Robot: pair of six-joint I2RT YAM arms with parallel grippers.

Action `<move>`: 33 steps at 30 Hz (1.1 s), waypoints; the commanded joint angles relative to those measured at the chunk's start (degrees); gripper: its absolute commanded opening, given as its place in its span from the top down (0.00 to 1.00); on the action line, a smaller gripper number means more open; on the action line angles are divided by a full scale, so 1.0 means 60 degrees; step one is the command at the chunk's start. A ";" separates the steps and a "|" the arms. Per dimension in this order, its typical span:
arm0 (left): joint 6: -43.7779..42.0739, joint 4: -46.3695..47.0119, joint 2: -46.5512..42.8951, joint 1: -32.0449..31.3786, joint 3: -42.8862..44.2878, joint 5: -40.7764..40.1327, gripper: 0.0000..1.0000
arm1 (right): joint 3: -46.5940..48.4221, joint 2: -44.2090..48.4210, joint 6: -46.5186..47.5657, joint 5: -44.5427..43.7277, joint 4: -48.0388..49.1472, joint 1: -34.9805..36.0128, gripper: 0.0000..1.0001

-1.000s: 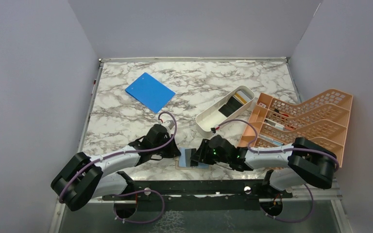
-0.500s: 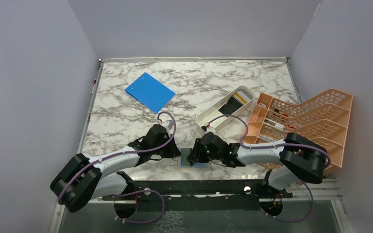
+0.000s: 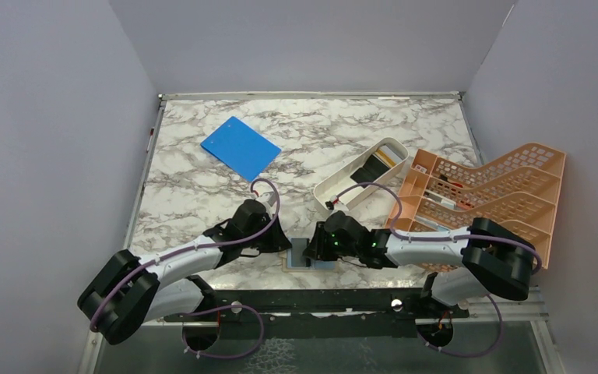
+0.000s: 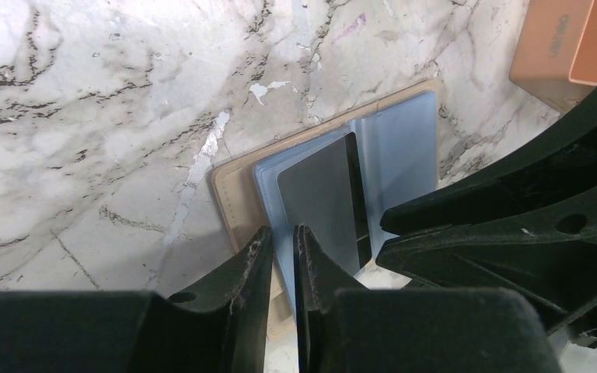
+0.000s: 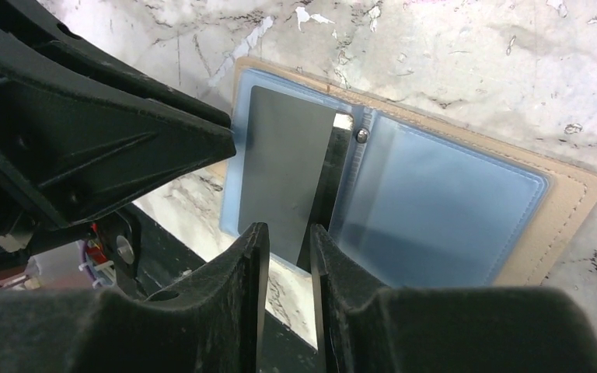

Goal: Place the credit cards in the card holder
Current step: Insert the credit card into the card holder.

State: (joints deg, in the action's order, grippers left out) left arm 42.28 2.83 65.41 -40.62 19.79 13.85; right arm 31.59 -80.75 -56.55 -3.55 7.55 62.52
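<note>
We find the card holder point(image 3: 323, 265) lying open on the tabletop point(image 3: 202, 195), bottom centre of the overhead view. The right hand point(image 5: 284, 228) is part open at the edge of the grey card point(image 5: 280, 163), which is tilted over the pocket at the left of its wrist view. The left hand point(image 4: 280, 231) sits at the holder's edge with its fingers nearly together. Whether it grips, we cannot tell.
</note>
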 commanded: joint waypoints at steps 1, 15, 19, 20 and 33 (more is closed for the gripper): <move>0.0158 -0.0021 -0.0320 -0.0041 -0.0107 -0.0140 0.80 | 0.0220 -0.0398 0.0066 0.0103 0.0189 0.0064 0.70; -0.0091 -0.0985 -0.0982 -0.0041 0.0334 -0.1123 0.74 | 0.0347 -0.0695 0.0064 -0.0080 0.0409 0.0068 0.56; -0.0080 -0.1690 -0.1225 -0.0041 0.0638 -0.1912 0.67 | 0.0476 -0.0984 0.0155 0.0222 0.0885 0.0094 0.63; -0.0064 -0.1792 -0.1241 -0.0041 0.0676 -0.2002 0.67 | 0.0493 -0.0961 0.0186 0.0269 0.0981 0.0097 0.66; -0.0792 -0.2599 -0.1428 -0.0049 0.1781 -0.2363 0.56 | 0.0999 0.0692 0.1728 -0.0353 -0.0834 0.0083 0.57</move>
State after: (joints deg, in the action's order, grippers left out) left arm 40.80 -9.80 58.94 -40.62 26.26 3.64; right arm 33.63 -82.21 -53.60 -2.04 9.28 62.63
